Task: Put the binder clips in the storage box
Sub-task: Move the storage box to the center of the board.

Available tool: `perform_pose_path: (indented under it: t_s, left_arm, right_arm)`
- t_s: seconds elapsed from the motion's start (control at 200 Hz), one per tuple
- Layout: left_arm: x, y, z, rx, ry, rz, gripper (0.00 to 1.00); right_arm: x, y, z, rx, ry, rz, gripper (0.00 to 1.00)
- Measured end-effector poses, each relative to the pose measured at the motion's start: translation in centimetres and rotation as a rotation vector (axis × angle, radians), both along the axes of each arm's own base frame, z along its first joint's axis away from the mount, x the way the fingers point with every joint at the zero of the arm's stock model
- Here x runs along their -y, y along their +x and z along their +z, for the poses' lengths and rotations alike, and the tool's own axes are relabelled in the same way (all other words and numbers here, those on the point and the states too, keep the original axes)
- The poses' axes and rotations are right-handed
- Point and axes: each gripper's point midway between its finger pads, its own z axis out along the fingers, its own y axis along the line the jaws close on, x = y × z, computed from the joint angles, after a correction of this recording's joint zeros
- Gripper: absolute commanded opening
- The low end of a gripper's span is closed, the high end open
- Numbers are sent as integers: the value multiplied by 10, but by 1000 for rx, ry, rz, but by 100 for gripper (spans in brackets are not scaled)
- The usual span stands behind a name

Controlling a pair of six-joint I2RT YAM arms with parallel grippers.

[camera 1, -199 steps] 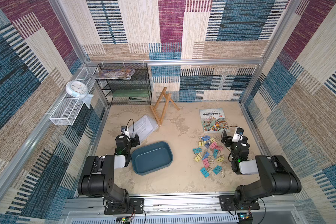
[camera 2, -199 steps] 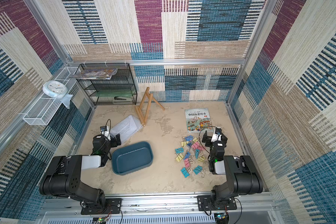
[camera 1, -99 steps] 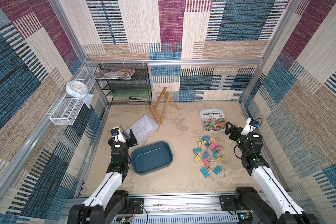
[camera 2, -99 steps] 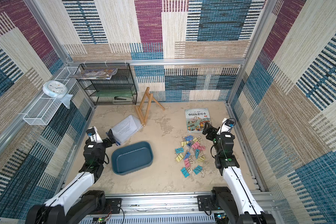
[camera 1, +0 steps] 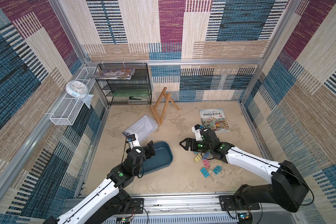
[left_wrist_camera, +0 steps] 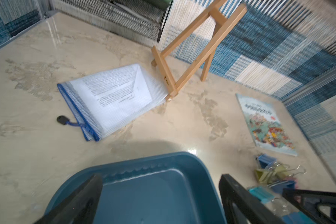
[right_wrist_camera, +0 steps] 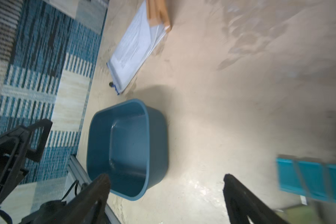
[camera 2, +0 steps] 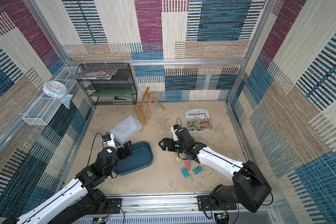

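Note:
The storage box (camera 1: 170, 156), a shallow dark teal tray, lies left of centre on the table in both top views (camera 2: 151, 157). My left gripper (camera 1: 151, 149) hovers open over its far-left corner; the left wrist view shows the box (left_wrist_camera: 144, 159) beneath the spread jaws of the left gripper (left_wrist_camera: 161, 181). Pastel binder clips (camera 1: 204, 171) lie in a pile at the right, partly hidden under my right arm. My right gripper (camera 1: 182, 145) hangs open and empty over bare table between the clips and the box (right_wrist_camera: 157, 145). Teal clips (right_wrist_camera: 308, 178) show beside the right gripper (right_wrist_camera: 167, 179).
A clear zip pouch of papers (camera 1: 142, 126) lies just behind the box, with a wooden easel (camera 1: 162, 108) beyond it. A picture book (camera 1: 213, 120) lies at the back right. A black mesh rack (camera 1: 124, 87) and a white wire basket (camera 1: 66, 112) stand at the back left.
Both arms have swung out from the front. The left gripper came over the box's corner; the right gripper moved left past the clips towards the box. Both stay open.

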Motion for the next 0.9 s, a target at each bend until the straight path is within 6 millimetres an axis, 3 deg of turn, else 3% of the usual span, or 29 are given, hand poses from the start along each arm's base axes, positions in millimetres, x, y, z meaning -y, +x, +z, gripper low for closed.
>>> perform_pose_path:
  t_s: [0.085,0.185,0.371,0.571,0.696,0.901]
  left_arm:
    - [-2,-1,-8,-49,42,6,100]
    - [-6,-5,-13,-76,57,15,100]
    - [-15,-11,-15,-68,54,45,100]
    - [-23,-15,-20,-69,56,75,99]
    - [-27,-16,-17,-51,45,97,97]
    - [-31,-17,-11,-26,18,123,96]
  right_arm:
    - [-32,1,-12,-14,-39,57,87]
    - [-56,11,-30,-22,-93,94,64]
    - [-69,24,-54,-10,-208,104,33]
    - [-69,18,-66,18,-305,104,31]
    - [-65,13,-76,12,-349,102,21]
    - [-37,12,-74,33,-414,26,15]
